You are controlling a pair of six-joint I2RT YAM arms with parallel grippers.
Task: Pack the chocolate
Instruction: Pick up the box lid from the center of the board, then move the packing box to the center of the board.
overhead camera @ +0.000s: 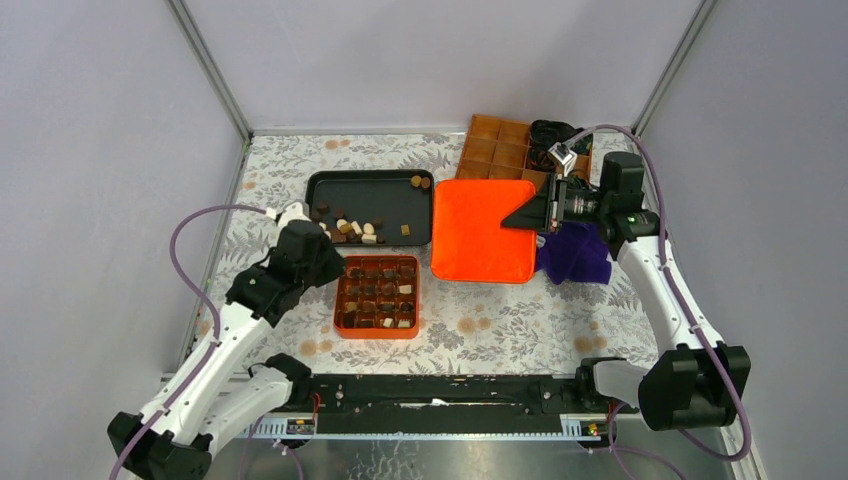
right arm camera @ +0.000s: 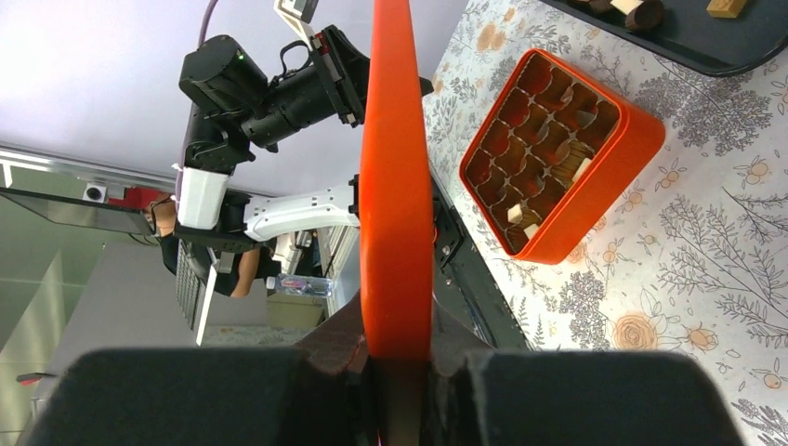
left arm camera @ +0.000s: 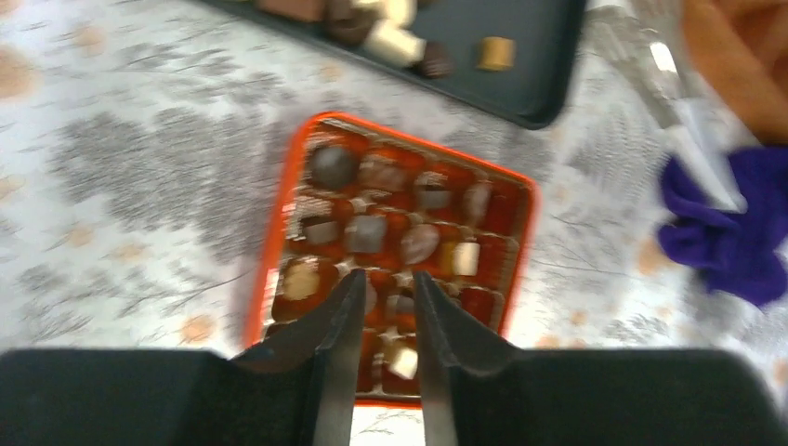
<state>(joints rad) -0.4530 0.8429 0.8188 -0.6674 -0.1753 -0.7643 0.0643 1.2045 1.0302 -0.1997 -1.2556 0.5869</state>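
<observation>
**Top external and wrist views: box uncovered, lid in grip**

Chocolates (left arm camera: 332,165) sat in many cells of an orange box (overhead camera: 377,333) on the flowered tabletop (overhead camera: 480,320). The pieces were dark brown, light brown and cream. More pieces lay loose in the left half of a black tray (overhead camera: 385,195) just behind the box, and two sat apart near its far right corner.

Left jaws hung over the left side of the box. The tips stood apart with a narrow gap and nothing between them, and they were closing. The left wrist view was blurred and single pieces could not be counted.

Right jaws were clenched on the right edge of an orange lid (overhead camera: 480,235). The right wrist view showed the lid edge-on, pinched from both sides. The lid was to the right of the box, just beside the right end of the tray. It was held up clear of the tabletop.

A purple cloth (overhead camera: 575,258) was bunched by the lid's near right corner, below the right wrist. A brown grid tray (overhead camera: 495,150) stood at the far edge, behind the lid.
</observation>
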